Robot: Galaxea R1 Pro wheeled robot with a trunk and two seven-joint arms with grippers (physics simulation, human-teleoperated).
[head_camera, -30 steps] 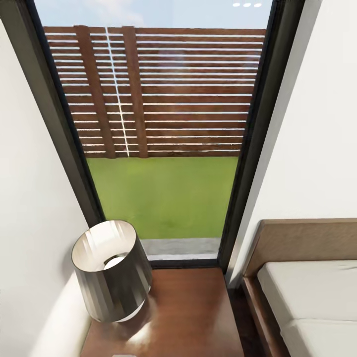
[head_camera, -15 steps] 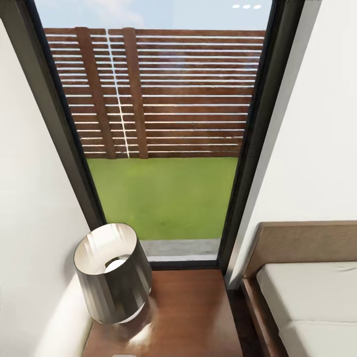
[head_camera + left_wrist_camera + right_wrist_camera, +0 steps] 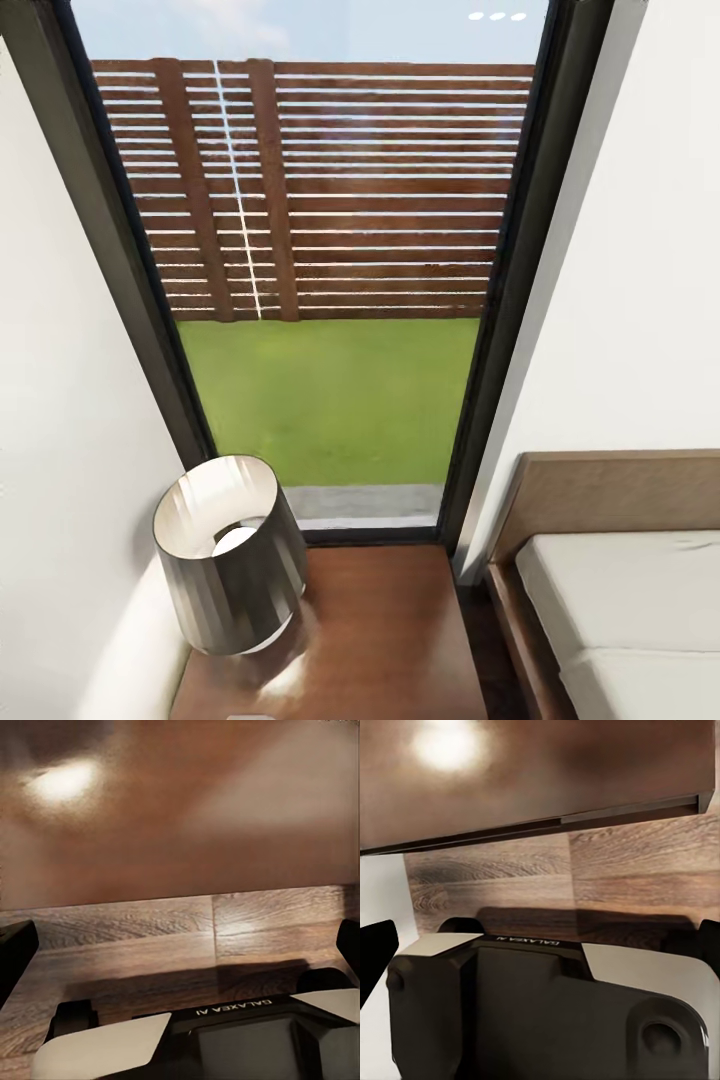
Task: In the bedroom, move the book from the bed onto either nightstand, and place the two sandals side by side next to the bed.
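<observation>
The nightstand (image 3: 380, 640) sits at six o'clock with its lamp (image 3: 228, 555) at seven, leaving bare surface free, probably for the book. The bed (image 3: 620, 600) lies at four o'clock. Both wrist views show wooden floor (image 3: 187, 945); both grippers are spread.

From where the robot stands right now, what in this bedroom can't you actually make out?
- Nightstand, head view: its front is cut off by the bottom edge.
- Bed, head view: most of the mattress runs past the right and bottom edges, so what lies on it is unknown.
- Lamp, head view: the shade hides its base.
- Both wrist views: blurred brown wood close up; whether it is the nightstand cannot be told.
</observation>
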